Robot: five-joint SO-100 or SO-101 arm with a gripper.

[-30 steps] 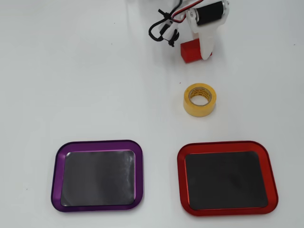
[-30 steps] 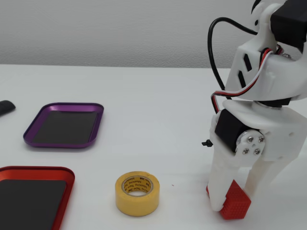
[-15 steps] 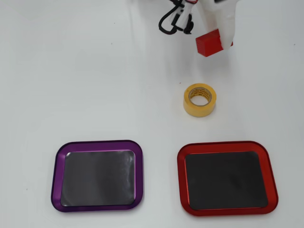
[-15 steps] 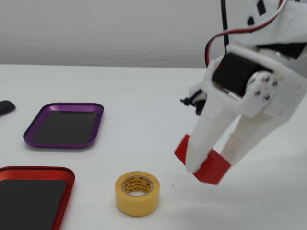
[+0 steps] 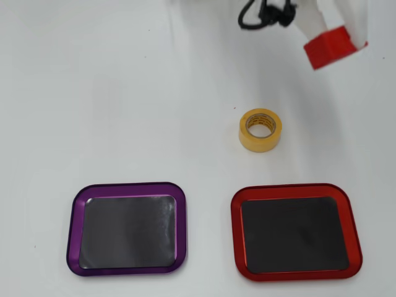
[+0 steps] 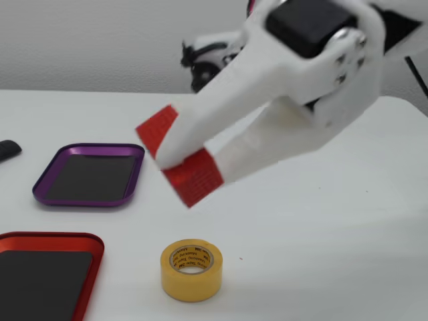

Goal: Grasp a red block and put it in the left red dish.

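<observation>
The red block (image 5: 331, 47) (image 6: 179, 164) hangs in the air, pinched between the white fingers of my gripper (image 5: 341, 38) (image 6: 190, 160), which is shut on it. In the overhead view it is at the top right, well above the table. In the fixed view it floats above and behind the tape roll. The red dish (image 5: 296, 232) (image 6: 47, 242) lies flat with a dark inside: bottom right in the overhead view, bottom left in the fixed view. Nothing lies in it.
A yellow tape roll (image 5: 260, 129) (image 6: 191, 270) stands between the block and the red dish. A purple-rimmed tray (image 5: 129, 228) (image 6: 90, 175) lies beside the red one. A dark object (image 6: 8, 149) sits at the fixed view's left edge. Black cables (image 5: 266, 12) trail at the arm.
The gripper has lifted the red block off the table and carried it up and to the right in the overhead view, leftward and higher in the fixed view. Tape roll and trays have not moved.
</observation>
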